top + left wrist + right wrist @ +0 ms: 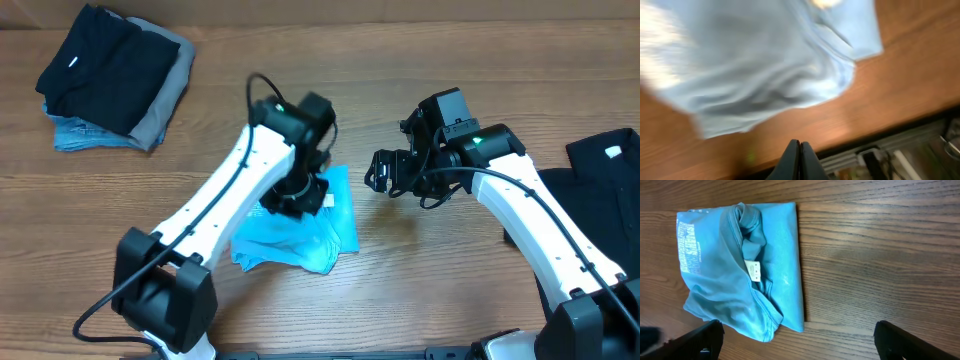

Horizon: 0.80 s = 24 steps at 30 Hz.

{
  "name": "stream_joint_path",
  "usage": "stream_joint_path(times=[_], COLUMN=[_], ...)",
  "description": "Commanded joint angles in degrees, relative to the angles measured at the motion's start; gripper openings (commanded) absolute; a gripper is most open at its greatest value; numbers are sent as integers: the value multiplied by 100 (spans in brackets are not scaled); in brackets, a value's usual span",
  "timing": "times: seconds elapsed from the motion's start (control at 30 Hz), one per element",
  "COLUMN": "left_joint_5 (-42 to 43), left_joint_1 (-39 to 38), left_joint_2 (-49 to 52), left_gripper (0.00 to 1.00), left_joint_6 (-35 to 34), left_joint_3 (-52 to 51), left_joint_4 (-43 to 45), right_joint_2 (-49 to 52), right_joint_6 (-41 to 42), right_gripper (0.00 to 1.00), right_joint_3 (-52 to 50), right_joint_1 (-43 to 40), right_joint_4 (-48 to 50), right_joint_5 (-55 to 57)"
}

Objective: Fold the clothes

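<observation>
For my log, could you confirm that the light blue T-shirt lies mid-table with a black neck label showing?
Not quite: the neck label is white, not black, as the right wrist view shows. The light blue T-shirt does lie mid-table.

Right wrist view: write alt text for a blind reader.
A light blue T-shirt lies loosely folded on a wooden table, white neck label showing. The right end effector stands open, fingers at the bottom corners.

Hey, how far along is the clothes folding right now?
Done: a folded stack sits far left. In hand: the light blue T-shirt lies partly folded, collar bunched, beneath the shut, empty left tool; right tool open. Left: the black garment at right.
</observation>
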Motion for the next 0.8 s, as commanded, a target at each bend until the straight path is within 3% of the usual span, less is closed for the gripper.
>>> stream_joint_path(times=[0.0,0.23,0.43,0.6,0.77], left_joint_5=[-955,-1652,-2232,-2247,-2249], left_joint_1=[133,208,256,514,651], left_joint_2=[-452,-1515,-2179,-2247,-2247], left_gripper=[4,5,41,38,38], left_joint_6=[-188,-629,-699,-857,-894], left_joint_3=[553,616,614,614,614], left_joint_4=[-140,-166,-197,-535,-752], right_joint_2=[-26,-26,7,413,1189], right_joint_6=[-22,-378,-424,328,385], right_gripper=[100,100,100,100,89], right_joint_3=[79,79,76,76,76], right_joint_1=[66,96,568,1082,1429], right_joint_4=[28,83,597,1252,1827], right_joint_5=[-17,-503,-614,417,271])
